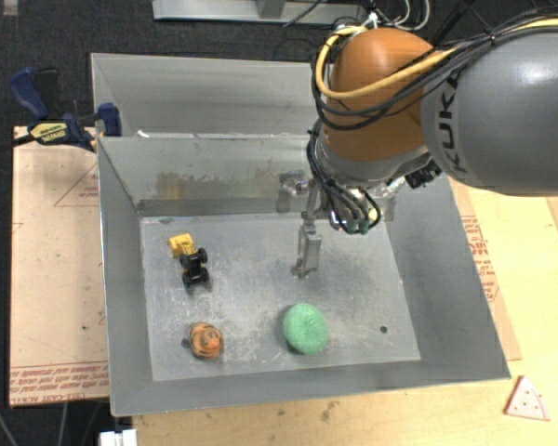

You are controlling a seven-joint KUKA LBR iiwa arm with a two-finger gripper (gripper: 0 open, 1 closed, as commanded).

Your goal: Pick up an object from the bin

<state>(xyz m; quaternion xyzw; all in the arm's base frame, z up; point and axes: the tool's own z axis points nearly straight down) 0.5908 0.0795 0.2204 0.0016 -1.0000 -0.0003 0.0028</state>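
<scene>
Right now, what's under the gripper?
Bare bin floor shows beneath the gripper. The green rounded lump lies apart from it, lower in the view. The arm's cables hide some of the floor toward the bin's back right corner.

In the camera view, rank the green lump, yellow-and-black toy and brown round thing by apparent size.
1. green lump
2-3. yellow-and-black toy and brown round thing: too alike to rank; toy longer, narrower.
</scene>
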